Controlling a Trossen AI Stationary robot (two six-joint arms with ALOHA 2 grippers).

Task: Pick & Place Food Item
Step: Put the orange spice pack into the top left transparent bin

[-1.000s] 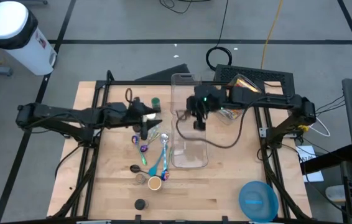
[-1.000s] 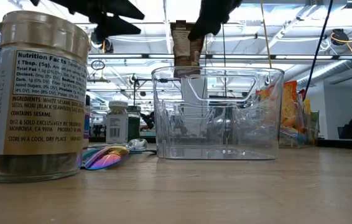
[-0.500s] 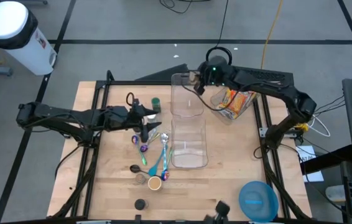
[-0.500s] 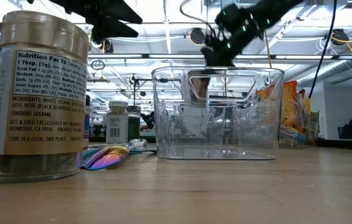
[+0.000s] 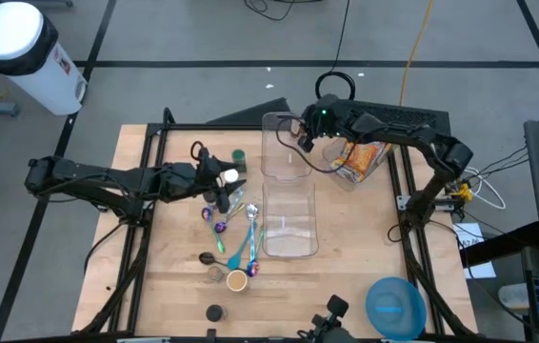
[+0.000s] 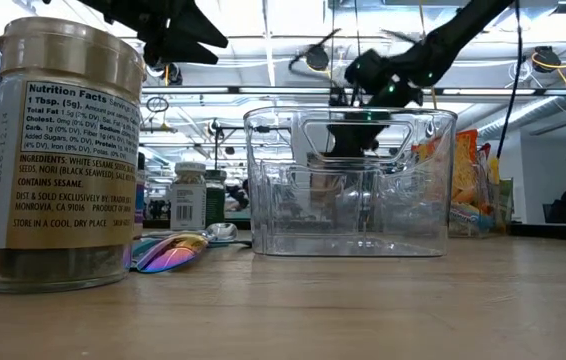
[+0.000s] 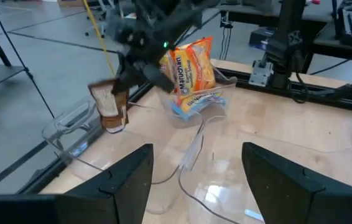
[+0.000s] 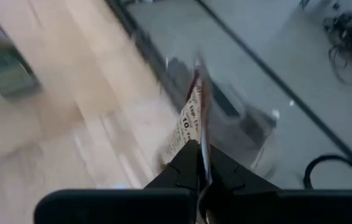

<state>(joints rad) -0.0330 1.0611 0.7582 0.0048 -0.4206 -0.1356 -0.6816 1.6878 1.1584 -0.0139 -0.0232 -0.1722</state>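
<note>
Packet (image 7: 107,106): a thin brown-and-white sachet is the thing in hand, and it hangs pinched between the pressed-together fingers of the right gripper (image 5: 300,133), up in the air over the far clear bin (image 5: 285,143) near the table's back edge. Going from the left in the high view, the left arm reaches in across the table and its gripper (image 5: 217,186) hovers with jaws spread and nothing between them, above a scatter of spoons (image 5: 241,238) and small jars (image 5: 238,155); a big spice jar (image 6: 63,150) fills the low view's left side. In the middle lie two clear bins end to end, the near bin (image 5: 290,229) looking empty. The low view shows the right gripper behind the clear wall, level with the bin's rim. Just right of the far bin sits a third clear container (image 5: 376,164) holding bright orange snack bags (image 7: 188,68), and a blue bowl (image 5: 395,305) lies at the near right corner. Judging by this, the pick is done: the packet is lifted and secured. The placing is left, and which bin it is meant for cannot be told; the likeliest is the far bin right below it, so what remains is to lower, let go and pull clear.
</note>
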